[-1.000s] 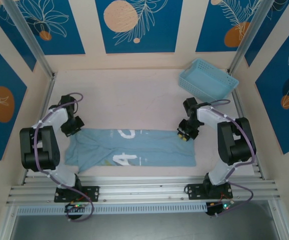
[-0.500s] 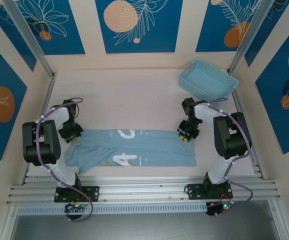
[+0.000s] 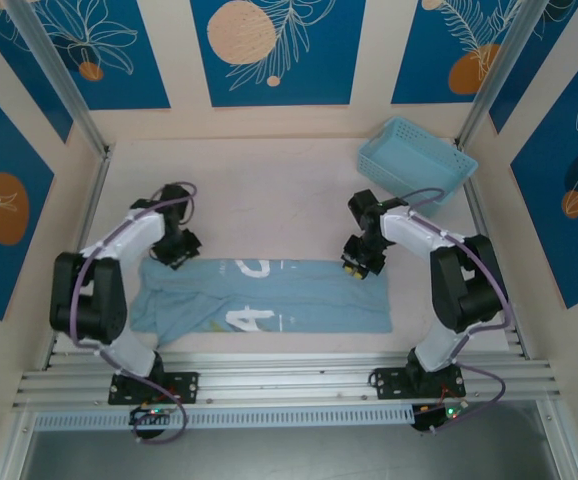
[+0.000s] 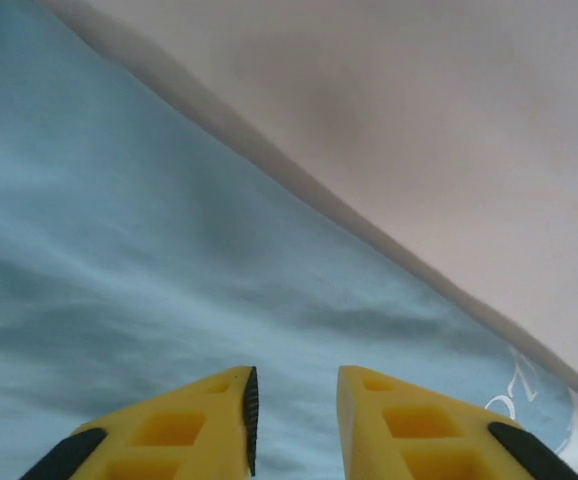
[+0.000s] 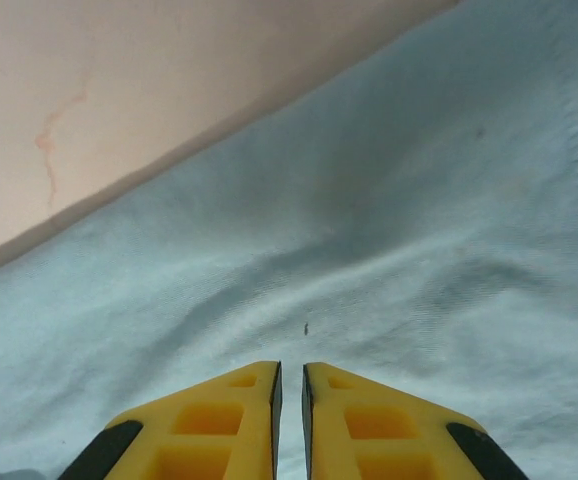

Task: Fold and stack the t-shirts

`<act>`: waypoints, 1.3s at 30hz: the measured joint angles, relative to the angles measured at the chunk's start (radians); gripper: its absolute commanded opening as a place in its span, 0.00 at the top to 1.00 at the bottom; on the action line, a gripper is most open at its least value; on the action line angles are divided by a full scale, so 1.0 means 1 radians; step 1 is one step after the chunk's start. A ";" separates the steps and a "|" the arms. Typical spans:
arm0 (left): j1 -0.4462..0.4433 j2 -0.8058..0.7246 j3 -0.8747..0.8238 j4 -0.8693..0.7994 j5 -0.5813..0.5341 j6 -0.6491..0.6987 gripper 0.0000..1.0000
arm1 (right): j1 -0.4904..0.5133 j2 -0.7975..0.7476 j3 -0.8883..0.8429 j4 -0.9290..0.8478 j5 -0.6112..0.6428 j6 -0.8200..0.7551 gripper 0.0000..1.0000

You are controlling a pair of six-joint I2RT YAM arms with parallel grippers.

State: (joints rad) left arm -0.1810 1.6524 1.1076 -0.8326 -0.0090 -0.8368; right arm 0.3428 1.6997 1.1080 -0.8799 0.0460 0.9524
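Pale pink table walled by blue-and-cream panels; the far half is bare, with open room between the arms. The t-shirt lies flat in a long band near the near edge, lettering up. The left gripper sits at its far-left edge, the right gripper at its far-right edge. Left wrist view: yellow fingers narrowly apart over cloth, nothing between them, hem and bare table just beyond. Right wrist view: jaws almost together, a thin slit, no cloth seen in it. Blue lattice basket in the far right corner, well apart from the shirt.
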 measured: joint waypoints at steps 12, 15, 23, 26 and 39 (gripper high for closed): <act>0.002 0.271 0.173 -0.013 0.118 0.002 0.76 | -0.101 0.324 0.283 -0.114 -0.054 0.016 0.86; 0.019 0.363 0.308 0.001 0.146 0.029 0.72 | -0.145 0.406 0.417 -0.141 -0.046 -0.005 0.87; 0.028 0.356 0.413 0.037 0.115 0.102 0.55 | -0.176 0.507 0.638 -0.105 0.052 -0.165 0.77; 0.033 0.208 0.302 0.033 0.087 0.115 0.58 | -0.164 0.442 0.589 -0.078 0.072 -0.201 0.76; -0.041 0.085 0.100 0.191 0.185 0.119 0.64 | -0.040 0.125 0.317 0.075 -0.076 -0.264 0.65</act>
State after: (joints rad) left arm -0.2222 1.7374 1.2076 -0.6415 0.1764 -0.7174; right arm 0.3031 1.8244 1.4254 -0.8051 -0.0299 0.6884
